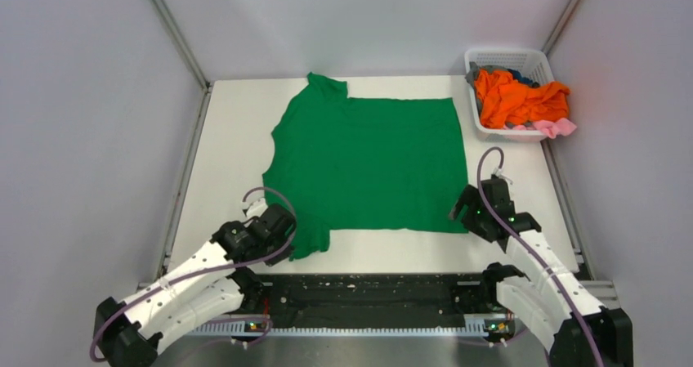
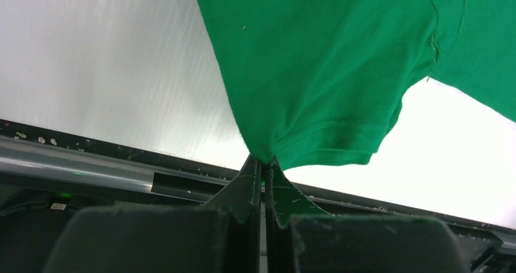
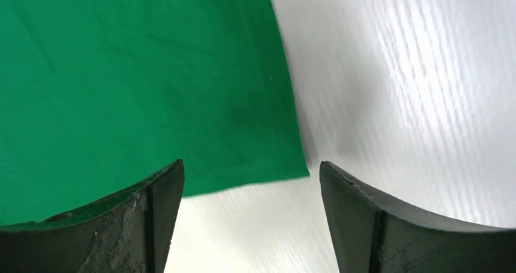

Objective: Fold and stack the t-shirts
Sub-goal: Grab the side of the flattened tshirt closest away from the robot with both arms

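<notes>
Across the white table (image 1: 229,163) the bright green cloth t-shirt (image 1: 368,163) lies spread flat. The left gripper (image 2: 266,163) pinches its near sleeve; the right gripper (image 3: 249,166) hangs spread wide over its near hem corner. A bright orange cloth t-shirt (image 1: 519,97) sits in the white plastic lattice basket (image 1: 507,56).

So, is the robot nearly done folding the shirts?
Just started. The bright green cloth t-shirt lies spread flat, unfolded. The left gripper pinches its sleeve; the right gripper is open at a hem corner. An orange shirt and others wait in the white plastic lattice basket. Nothing is stacked.
</notes>
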